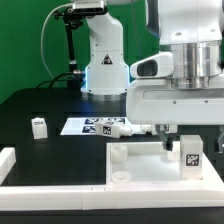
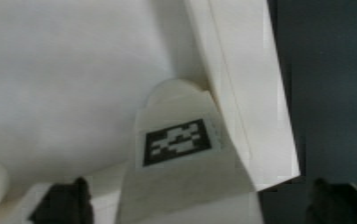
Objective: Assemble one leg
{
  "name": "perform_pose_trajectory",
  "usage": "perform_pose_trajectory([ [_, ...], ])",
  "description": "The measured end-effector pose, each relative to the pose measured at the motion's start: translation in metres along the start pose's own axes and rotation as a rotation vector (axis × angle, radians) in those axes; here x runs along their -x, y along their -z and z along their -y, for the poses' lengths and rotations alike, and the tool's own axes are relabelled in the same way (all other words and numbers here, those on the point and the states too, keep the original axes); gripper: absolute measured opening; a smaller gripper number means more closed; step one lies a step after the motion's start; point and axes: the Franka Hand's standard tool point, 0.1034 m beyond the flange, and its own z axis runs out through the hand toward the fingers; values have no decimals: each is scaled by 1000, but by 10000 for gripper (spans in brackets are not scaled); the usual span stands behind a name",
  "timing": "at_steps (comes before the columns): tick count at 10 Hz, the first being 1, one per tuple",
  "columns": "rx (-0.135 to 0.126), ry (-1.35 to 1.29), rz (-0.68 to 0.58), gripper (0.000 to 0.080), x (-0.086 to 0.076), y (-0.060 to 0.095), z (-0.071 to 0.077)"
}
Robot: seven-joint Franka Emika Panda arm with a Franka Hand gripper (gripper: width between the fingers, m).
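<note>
Leg [image 1: 190,153]: upright on the tray panel [image 1: 140,170], near the desk's front edge
Gripper [image 1: 188,140]: fingers [image 2: 65,197] spread apart around the leg

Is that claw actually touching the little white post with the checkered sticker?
No. In the wrist view the leg lies between the dark fingertips, with a gap on each side.

Gripper [image 1: 178,143] fingertips visible on either side of the tagged leg [image 1: 190,155] at frame's lower right, so jaws clearly open; wrist view is blurred, w/ leg [image 2: 184,150] cut off by bottom edge.
</note>
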Motion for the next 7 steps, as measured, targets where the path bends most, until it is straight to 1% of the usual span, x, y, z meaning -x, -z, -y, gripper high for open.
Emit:
perform_pose_trajectory([
  [1, 1, -16, 0, 519, 0, 0, 0],
  [2, 3, -59, 1, 335, 0, -1, -1],
  [3, 6, -126, 1, 300, 0, 0, -3],
  [7, 22, -229, -3, 300, -2, 0, -10],
])
